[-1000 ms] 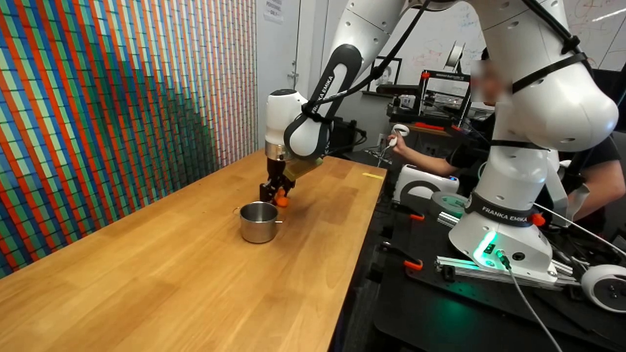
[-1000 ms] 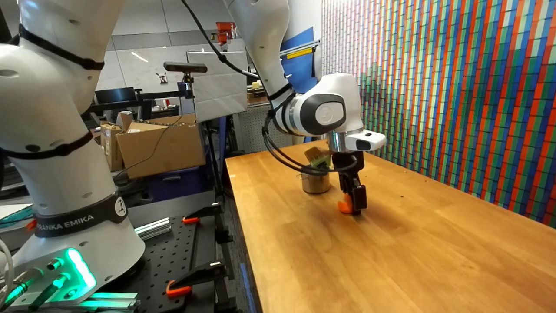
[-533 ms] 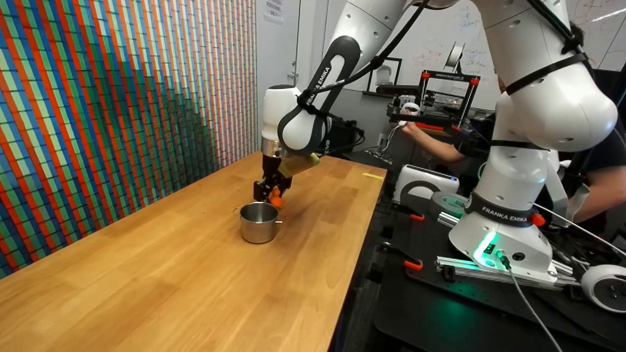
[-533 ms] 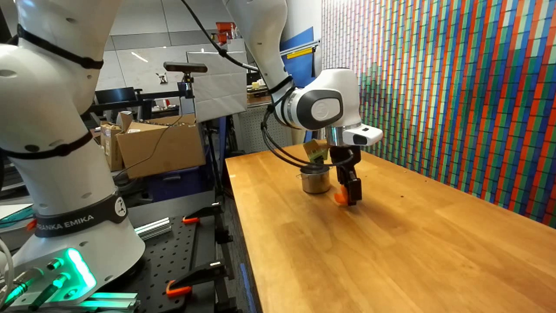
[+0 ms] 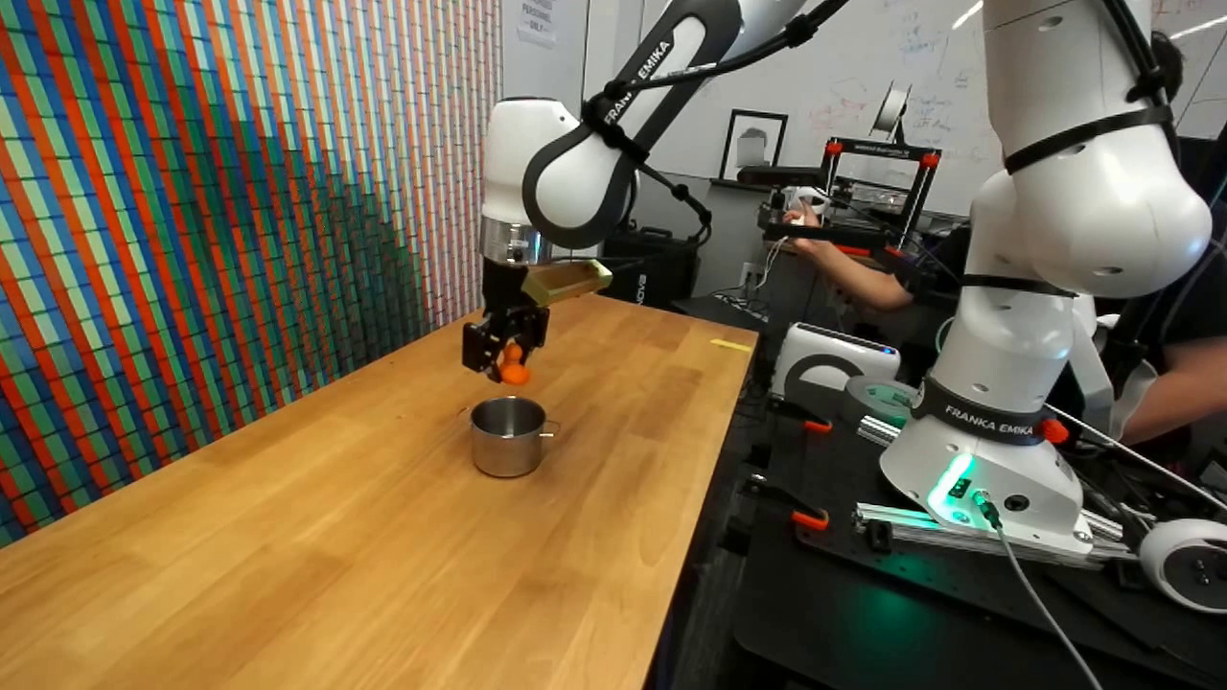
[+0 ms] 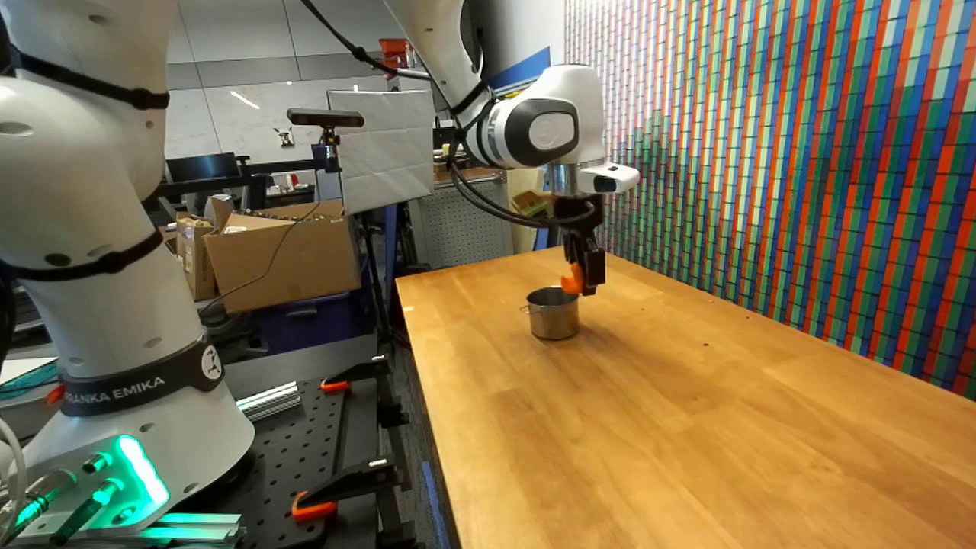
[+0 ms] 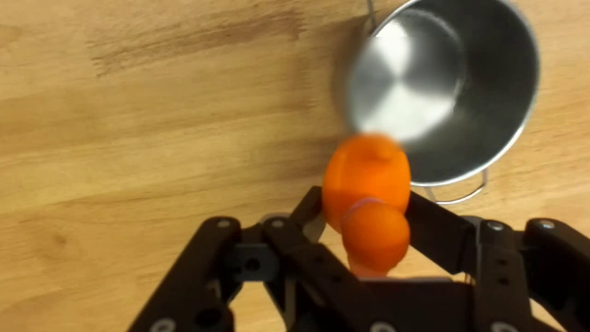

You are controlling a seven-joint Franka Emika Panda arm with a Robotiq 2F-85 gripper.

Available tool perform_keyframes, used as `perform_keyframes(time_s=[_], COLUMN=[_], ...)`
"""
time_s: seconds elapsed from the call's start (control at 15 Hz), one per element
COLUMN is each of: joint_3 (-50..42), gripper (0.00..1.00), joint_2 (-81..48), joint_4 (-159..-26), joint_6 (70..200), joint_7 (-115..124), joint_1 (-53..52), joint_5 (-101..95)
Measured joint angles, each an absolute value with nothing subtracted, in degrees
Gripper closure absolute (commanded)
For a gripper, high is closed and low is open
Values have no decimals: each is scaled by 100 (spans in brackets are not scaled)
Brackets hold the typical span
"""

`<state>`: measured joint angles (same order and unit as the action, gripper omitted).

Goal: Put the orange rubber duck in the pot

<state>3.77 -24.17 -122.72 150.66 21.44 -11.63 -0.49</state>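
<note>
honey-coloured wooden counter [image 5: 383, 556] lies beneath your work. the orange rubber duck [image 7: 373, 184] hangs above it, clamped in your pincer [image 7: 365, 203], long axis roughly upright, head uppermost. from the duck, the pot [image 7: 493, 92] lies up and to the right in the wrist view, the duck covering some of its rim. you likely need to travel that way before letting go; dropped here, the duck could clip that edge.
</note>
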Motion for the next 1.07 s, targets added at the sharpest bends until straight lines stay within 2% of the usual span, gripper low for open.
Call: perform_keyframes(time_s=[0.13,0.2,0.27,0.53,1.07], joint_3=[517,576,623,646,462], gripper=[81,32,31,2,0], joint_2=[-2316,-2302,-2302,-2320,-2041], joint_4=[-12275,-12277,-12291,-12347,-12183], joint_6=[14935,14897,14891,14895,14461], joint_7=[2144,2144,2144,2144,2144], joint_1=[-1199,-1218,-1246,-1431,-1519], joint_5=[-30,-23,-20,-21,-576])
